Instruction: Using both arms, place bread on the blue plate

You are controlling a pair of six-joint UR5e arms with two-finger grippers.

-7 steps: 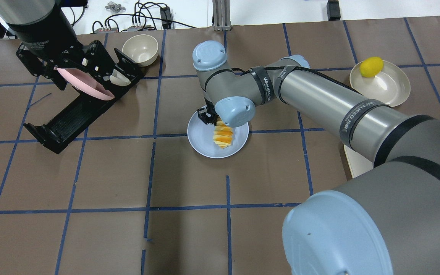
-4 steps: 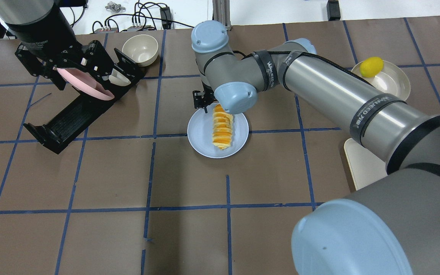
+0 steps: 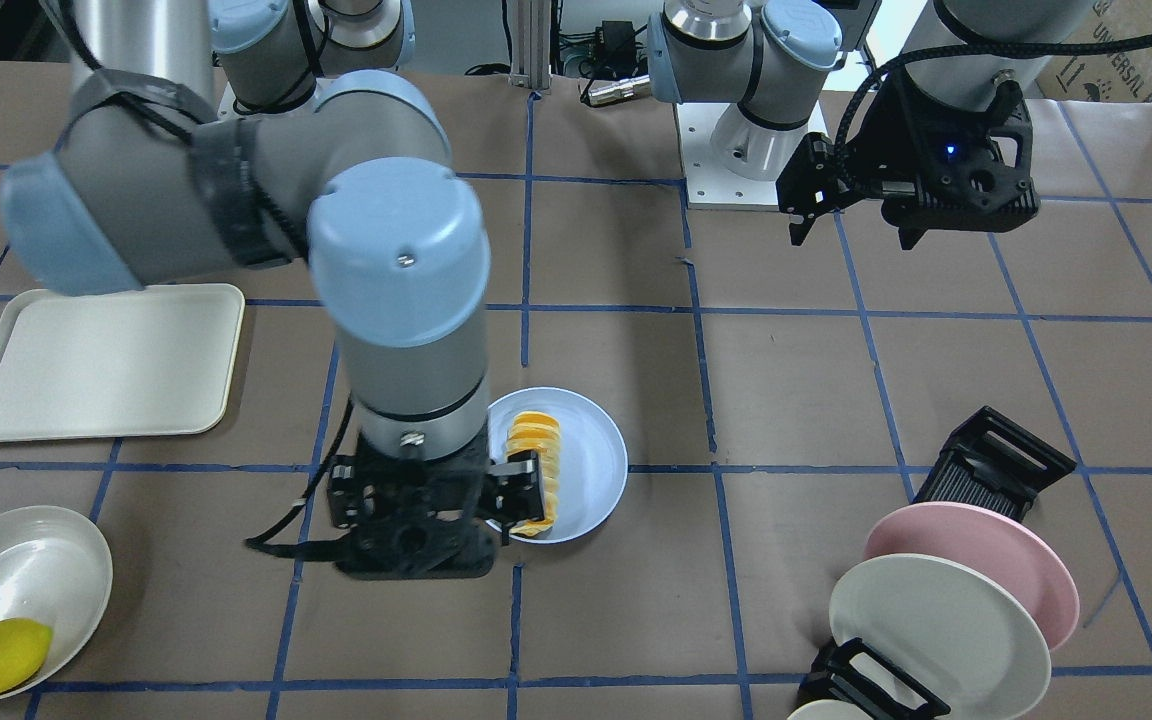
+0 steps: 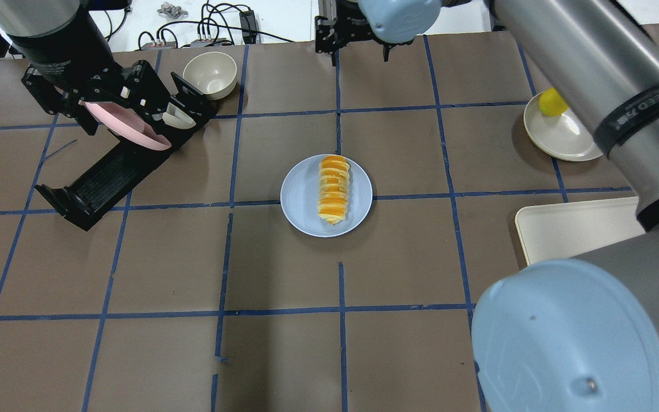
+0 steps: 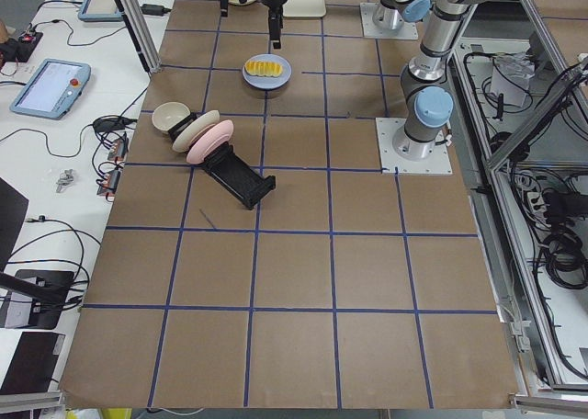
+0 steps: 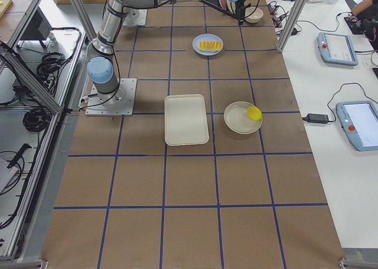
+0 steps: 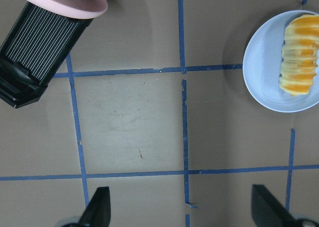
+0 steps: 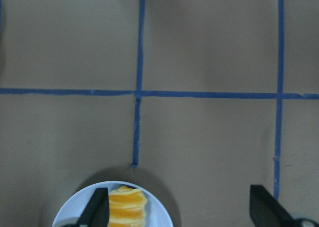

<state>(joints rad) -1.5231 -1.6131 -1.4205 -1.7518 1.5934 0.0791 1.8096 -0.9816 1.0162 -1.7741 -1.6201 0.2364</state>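
The bread (image 4: pixel 334 189), a cream loaf with orange stripes, lies along the middle of the blue plate (image 4: pixel 298 197) at the table's centre. Both also show in the front view: the bread (image 3: pixel 533 465) on the plate (image 3: pixel 591 470). My right gripper (image 4: pixel 352 43) is open and empty, raised high beyond the plate's far side. The right wrist view shows its fingers (image 8: pixel 97 209) wide apart, with the bread (image 8: pixel 127 207) at the bottom edge. My left gripper (image 4: pixel 95 94) is open and empty, held above bare table beside the dish rack. The left wrist view shows the plate (image 7: pixel 261 72) at upper right.
A black dish rack (image 4: pixel 100 177) at the far left holds a pink plate (image 4: pixel 135 129) and a cream plate (image 3: pixel 936 630). A cream bowl (image 4: pixel 209 74) stands behind it. A lemon (image 4: pixel 551 103) lies in a cream dish (image 4: pixel 564 140) at the far right. A cream tray (image 4: pixel 570 229) lies nearer.
My right gripper has lifted off the blue plate and moved up and a little beyond the plate's far side. The bread stays on the plate. My left arm has not moved.
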